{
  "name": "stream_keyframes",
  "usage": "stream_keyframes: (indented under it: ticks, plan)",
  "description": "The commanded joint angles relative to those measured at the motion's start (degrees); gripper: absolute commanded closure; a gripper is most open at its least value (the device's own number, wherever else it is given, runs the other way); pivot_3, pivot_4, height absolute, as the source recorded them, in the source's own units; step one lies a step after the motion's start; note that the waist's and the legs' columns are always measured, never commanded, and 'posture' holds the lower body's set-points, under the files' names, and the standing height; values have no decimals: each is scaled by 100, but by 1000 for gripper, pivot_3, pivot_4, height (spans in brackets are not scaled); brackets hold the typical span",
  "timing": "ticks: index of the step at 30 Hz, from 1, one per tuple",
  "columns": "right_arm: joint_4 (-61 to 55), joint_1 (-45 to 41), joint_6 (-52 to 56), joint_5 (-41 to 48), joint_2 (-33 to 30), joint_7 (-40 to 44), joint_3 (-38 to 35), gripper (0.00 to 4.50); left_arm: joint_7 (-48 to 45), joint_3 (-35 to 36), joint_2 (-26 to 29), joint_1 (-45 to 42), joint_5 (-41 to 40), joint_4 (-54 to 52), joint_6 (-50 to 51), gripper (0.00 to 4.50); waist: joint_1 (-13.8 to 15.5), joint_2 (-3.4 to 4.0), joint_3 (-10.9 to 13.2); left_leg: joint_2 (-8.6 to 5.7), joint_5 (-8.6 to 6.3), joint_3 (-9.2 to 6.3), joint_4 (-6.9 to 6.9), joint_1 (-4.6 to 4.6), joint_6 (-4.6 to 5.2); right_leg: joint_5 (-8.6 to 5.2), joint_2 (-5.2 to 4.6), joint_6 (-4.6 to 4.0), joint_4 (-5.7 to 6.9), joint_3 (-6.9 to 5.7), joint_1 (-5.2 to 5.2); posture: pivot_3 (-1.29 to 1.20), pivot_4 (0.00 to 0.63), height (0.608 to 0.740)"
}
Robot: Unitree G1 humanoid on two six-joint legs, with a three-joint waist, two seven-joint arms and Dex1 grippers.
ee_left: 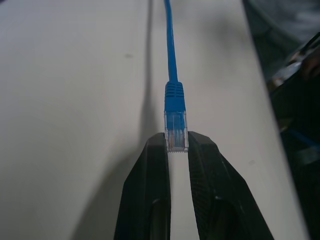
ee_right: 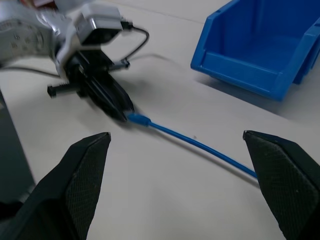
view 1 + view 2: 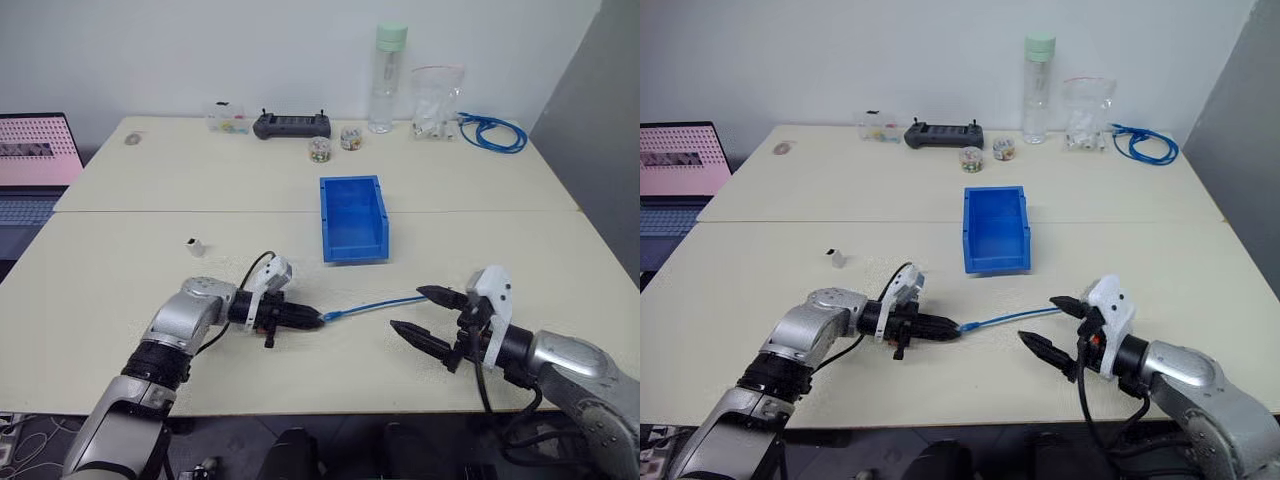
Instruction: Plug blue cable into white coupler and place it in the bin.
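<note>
**Op:** Black fingers of the left gripper [image 3: 318,319] are clamping the clear plug end of the blue cable [image 3: 375,305]. I'm seeing it pinched right at the plug tip in the wrist cam, boot and strand running straight out ahead. The right gripper [image 3: 420,312] is hanging with jaws spread wide, holding nothing; the cable's far end is passing between its fingers, and I can't tell if it's touching either one.

**Obs:** Risk from here?

**Op:** Judging by the shallow pinch, the plug is prob. going to twist or pop out if I'm pushing it into anything. Also the plug's mating end is sitting inside the pads, so it's blocked for insertion w/o a regrip or handover. And the free strand could snag on the right gripper's fingers.

**Obs:** Coupler?

**Op:** White coupler [image 3: 195,244] is sitting on the table [image 3: 120,290] beyond the left arm, well apart from both grippers, untouched. So nothing's plugged yet, early in the task imo.

**Obs:** Bin?

**Op:** The bin [image 3: 354,218] is lying farther back, mid-table, nothing in it. Behind that, along the back edge: small round jars [image 3: 335,147], a tall bottle [image 3: 386,78], and a coiled cable bundle [image 3: 495,133].
</note>
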Motion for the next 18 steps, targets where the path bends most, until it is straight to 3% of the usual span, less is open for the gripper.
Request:
stream_keyframes:
  ticks: [1, 4, 9, 18]
  plan:
    - [308, 213, 354, 2654, -53, -1069, -341, 0, 736, 963, -304, -194, -1454, -876, 2320, 4271, -2, 0, 2, 0, 0, -4, -1, -3, 0, 0, -3, -2, 0, -6, -2, 0, 150, 740]
    - [607, 139, 101, 3688, -54, -1875, -33, 0, 1356, 1538, -690, -127, -2084, -1255, 3299, 4271, -36, 5, 7, -2, 0, -5, -6, 1, 1, -7, -4, 6, 0, -8, -1, 0, 150, 740]
    - [911, -304, -328, 4355, 118, -2656, 515, 0, 1961, 1947, -1033, 243, -2720, -1897, 4094, 4271, -94, 10, 16, 2, 0, 7, -9, 17, 1, -9, 10, 7, 3, 13, 1, 0, 150, 740]
    - [1077, -750, -571, 5063, -4, -2767, 1102, 0, 2638, 2311, -1236, 361, -3335, -1975, 4411, 4271, -43, 7, 17, 1, 1, 15, -9, 12, -1, -9, 13, 7, -6, 21, -1, 0, 150, 740]
